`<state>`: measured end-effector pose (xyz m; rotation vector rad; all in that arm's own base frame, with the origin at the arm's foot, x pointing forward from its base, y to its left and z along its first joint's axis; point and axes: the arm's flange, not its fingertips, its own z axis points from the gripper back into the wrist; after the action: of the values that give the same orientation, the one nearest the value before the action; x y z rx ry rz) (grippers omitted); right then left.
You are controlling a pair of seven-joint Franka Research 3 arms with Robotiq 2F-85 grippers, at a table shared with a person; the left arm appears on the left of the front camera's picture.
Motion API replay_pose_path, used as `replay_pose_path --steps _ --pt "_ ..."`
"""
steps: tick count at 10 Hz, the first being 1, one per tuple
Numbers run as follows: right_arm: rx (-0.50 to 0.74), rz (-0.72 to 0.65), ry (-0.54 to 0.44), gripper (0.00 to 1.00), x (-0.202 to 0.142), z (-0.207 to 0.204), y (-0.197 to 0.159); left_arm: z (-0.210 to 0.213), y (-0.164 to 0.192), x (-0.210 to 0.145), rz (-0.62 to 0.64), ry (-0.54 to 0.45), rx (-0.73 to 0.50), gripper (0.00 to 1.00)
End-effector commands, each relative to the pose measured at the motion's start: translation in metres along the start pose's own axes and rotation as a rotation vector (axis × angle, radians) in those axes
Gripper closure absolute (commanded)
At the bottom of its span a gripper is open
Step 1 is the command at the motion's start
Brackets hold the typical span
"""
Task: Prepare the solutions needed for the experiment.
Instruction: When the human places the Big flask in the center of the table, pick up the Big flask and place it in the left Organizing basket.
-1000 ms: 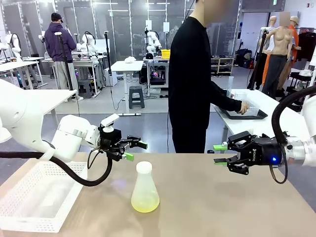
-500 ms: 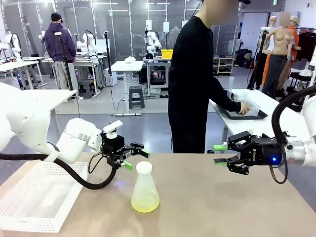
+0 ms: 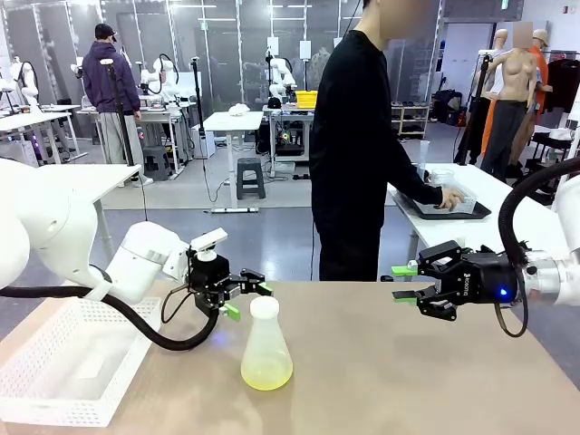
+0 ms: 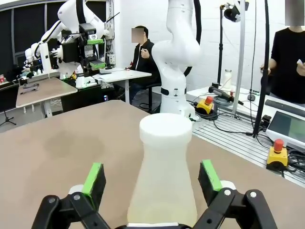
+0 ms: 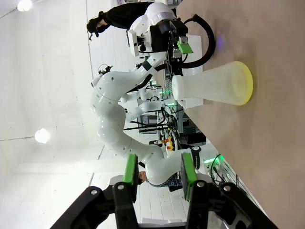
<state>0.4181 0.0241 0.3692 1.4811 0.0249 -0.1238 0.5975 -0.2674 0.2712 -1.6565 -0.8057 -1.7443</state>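
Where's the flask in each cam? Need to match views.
Front: flask stands low centre on the table, just right of the open left gripper.
Left wrist: flask bottom centre, between the green pads.
Right wrist: flask upper right, lying sideways in the picture.
Shared landmark: the left gripper by its neck.

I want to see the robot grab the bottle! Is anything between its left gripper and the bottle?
Nothing visible blocks it. The open left gripper sits right beside the neck of the frosted cone-shaped flask holding pale yellow-green liquid, with only bare tan table around.
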Motion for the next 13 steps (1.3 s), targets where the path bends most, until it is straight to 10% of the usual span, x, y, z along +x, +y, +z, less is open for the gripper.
replay_pose_path --steps 1,13 --pt "-0.013 0.007 -0.004 0.53 -0.001 0.000 0.000 -0.009 0.011 -0.001 0.014 -0.028 -0.040 0.00" --pt "-0.013 0.007 -0.004 0.53 -0.001 0.000 0.000 -0.067 -0.005 0.004 0.019 0.000 -0.168 0.00"
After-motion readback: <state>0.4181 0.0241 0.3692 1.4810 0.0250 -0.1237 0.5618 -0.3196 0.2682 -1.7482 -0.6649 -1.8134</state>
